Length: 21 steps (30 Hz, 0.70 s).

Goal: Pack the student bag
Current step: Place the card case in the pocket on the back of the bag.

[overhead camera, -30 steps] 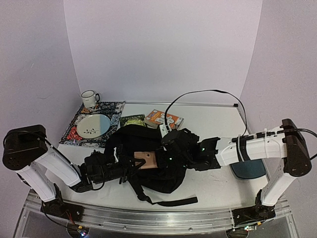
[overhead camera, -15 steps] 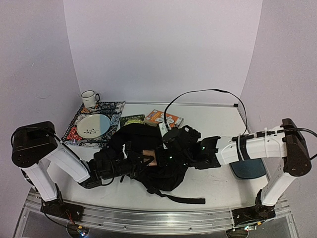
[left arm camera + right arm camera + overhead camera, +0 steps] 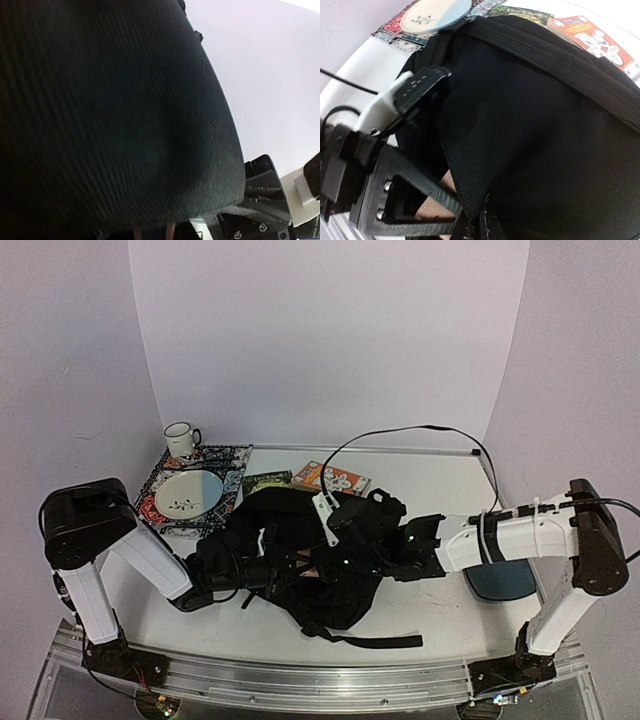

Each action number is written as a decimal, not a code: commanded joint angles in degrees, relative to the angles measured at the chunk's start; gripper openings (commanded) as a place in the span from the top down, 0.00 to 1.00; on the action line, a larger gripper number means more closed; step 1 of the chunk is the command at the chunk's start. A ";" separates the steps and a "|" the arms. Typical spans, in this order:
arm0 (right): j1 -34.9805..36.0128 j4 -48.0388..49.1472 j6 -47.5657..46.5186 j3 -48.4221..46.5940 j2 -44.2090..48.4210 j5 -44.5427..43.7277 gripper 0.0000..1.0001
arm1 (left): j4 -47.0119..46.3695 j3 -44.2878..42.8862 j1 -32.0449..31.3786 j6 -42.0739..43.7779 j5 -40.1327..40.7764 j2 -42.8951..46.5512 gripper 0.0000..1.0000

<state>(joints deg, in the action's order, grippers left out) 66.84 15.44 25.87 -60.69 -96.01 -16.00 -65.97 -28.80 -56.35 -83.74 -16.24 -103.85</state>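
The student bag (image 3: 300,560), a large black backpack, lies slumped in the middle of the table with a strap trailing toward the front. My left gripper (image 3: 232,562) is buried in its left side. In the left wrist view the bag's fabric (image 3: 110,115) fills the frame and runs down into the left gripper (image 3: 168,227), which is shut on it. My right gripper (image 3: 350,538) is on top of the bag. In the right wrist view the right gripper (image 3: 480,220) pinches a fold of the bag (image 3: 545,140), and a tan stitched piece (image 3: 432,205) shows beneath.
A plate (image 3: 188,492) lies on a patterned mat (image 3: 232,460) at the back left, with a mug (image 3: 181,439) behind it. A green book (image 3: 266,481) and an orange-and-white book (image 3: 335,478) lie behind the bag. A dark-teal pad (image 3: 500,580) sits under the right arm.
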 commanded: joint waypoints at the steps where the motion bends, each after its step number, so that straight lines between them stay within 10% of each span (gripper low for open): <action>1: 1.43 10.37 -1.16 -0.79 3.10 5.79 1.00 | 0.30 -0.23 3.95 3.48 -3.18 5.23 0.74; 11: 1.39 10.34 -0.49 0.52 4.21 1.58 1.00 | 9.65 2.39 4.83 6.99 -1.73 12.26 0.46; 21: 1.39 9.92 -1.50 -1.14 2.92 1.12 1.00 | 21.35 6.76 3.99 8.42 2.55 21.70 0.66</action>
<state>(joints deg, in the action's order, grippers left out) 67.92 20.61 25.16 -59.48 -95.44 -14.22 -49.31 -22.56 -52.07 -77.12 -16.61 -85.61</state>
